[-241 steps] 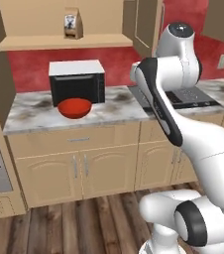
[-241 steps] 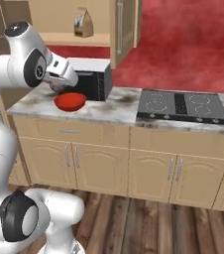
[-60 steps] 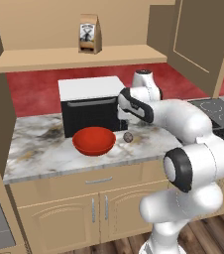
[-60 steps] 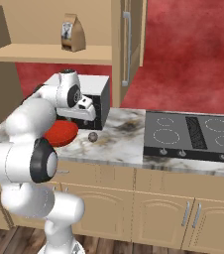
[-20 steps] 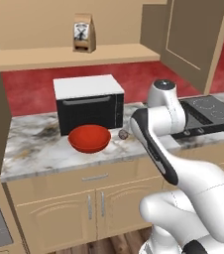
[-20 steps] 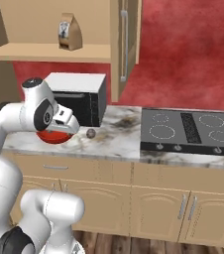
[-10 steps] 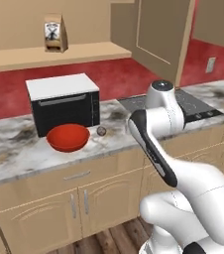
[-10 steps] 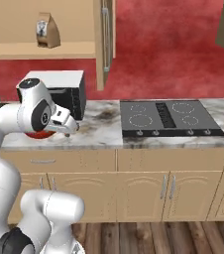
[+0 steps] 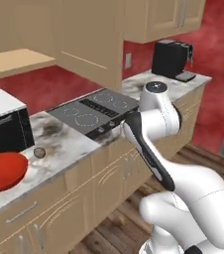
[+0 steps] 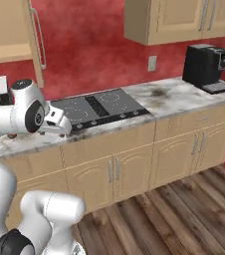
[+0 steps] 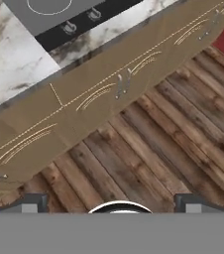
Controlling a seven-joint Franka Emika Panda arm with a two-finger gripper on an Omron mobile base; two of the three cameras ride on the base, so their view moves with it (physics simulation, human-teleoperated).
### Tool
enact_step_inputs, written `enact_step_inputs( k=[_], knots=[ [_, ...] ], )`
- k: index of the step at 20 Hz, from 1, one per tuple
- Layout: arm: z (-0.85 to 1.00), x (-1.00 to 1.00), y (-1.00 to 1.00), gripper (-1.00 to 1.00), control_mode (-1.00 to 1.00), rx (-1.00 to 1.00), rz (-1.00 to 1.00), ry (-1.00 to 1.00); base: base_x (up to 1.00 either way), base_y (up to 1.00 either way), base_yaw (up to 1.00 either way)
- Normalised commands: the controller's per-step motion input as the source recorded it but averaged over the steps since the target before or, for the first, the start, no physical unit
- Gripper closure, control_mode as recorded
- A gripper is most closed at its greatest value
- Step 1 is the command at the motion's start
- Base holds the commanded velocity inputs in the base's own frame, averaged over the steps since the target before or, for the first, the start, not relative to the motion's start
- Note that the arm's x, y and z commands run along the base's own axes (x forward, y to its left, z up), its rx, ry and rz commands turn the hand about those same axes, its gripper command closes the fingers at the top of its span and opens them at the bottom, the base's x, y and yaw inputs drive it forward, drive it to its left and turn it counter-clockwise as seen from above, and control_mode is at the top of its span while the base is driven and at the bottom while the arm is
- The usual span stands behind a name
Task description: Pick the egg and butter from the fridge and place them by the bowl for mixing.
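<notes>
Egg (image 9: 39,153) sits just beside the bowl (image 9: 2,171) at its 2 o'clock – claw (image 11: 109,203) released, empty – likely butter leg next, needing a drive to the fridge.

Arm folded; end effector (image 11: 112,204) spread wide, empty.
</notes>
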Motion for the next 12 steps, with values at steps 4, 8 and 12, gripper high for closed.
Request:
enact_step_inputs(
  k=[4, 8, 12],
  knots=[
    [0.00, 0.00, 0.00, -1.00, 1.00, 0.00, 0.00, 0.00, 0.00, -0.47, -0.87],
    [0.00, 0.00, 0.00, -1.00, 1.00, 0.00, 0.00, 0.00, 0.00, -0.41, -0.88],
    [0.00, 0.00, 0.00, -1.00, 1.00, 0.00, 0.00, 0.00, 0.00, -0.24, -0.89]
  ],
)
